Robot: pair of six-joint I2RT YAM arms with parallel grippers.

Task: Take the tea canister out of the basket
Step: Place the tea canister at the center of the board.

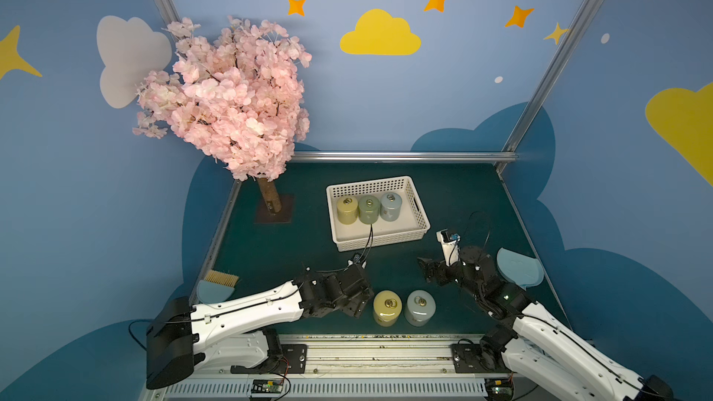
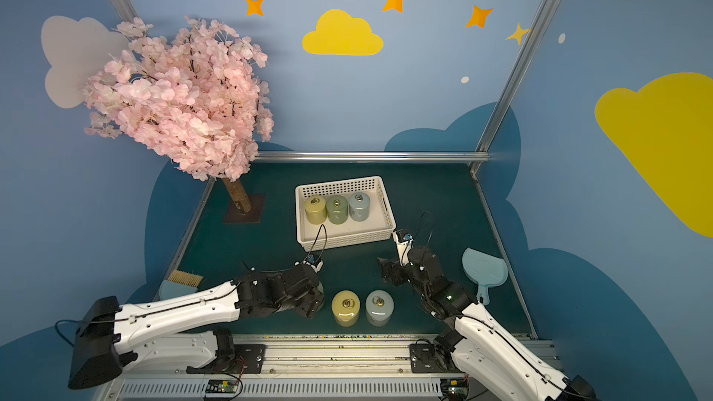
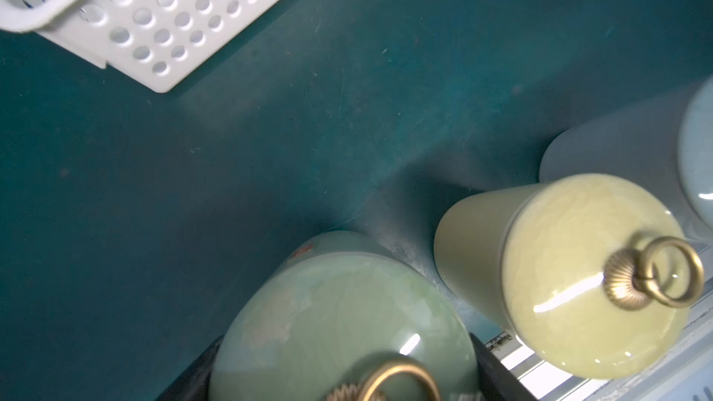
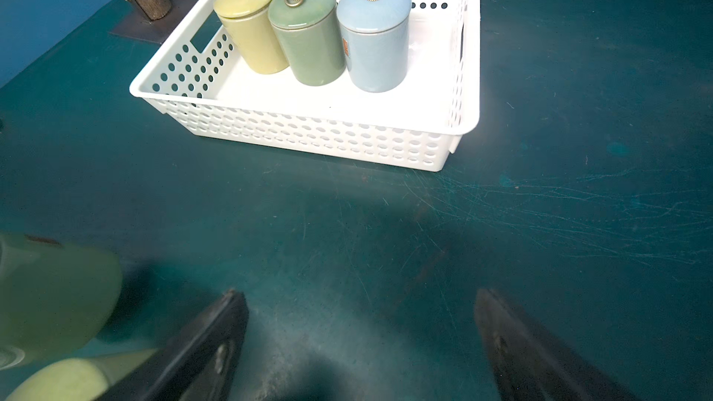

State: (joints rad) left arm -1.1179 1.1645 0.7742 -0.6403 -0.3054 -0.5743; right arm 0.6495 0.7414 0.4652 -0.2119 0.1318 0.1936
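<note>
The white perforated basket (image 1: 380,241) (image 4: 308,136) stands mid-table with three tea canisters in a row inside: yellow (image 1: 347,210), green (image 1: 368,209) and pale blue (image 1: 391,206). My left gripper (image 1: 357,302) (image 3: 343,368) is near the front edge, shut on another green tea canister (image 3: 332,310); a dark finger sits on each side of it. From above, the gripper hides most of this canister. Just right of it a yellow canister (image 1: 387,307) (image 3: 571,271) and a pale blue one (image 1: 419,307) stand on the mat. My right gripper (image 1: 424,267) (image 4: 360,295) is open and empty, in front of the basket.
A pink blossom tree (image 1: 231,98) on a brown base stands at the back left. A hand brush (image 1: 219,282) lies by the left edge and a blue dustpan (image 1: 519,268) by the right arm. A metal rail (image 1: 378,349) runs along the front edge.
</note>
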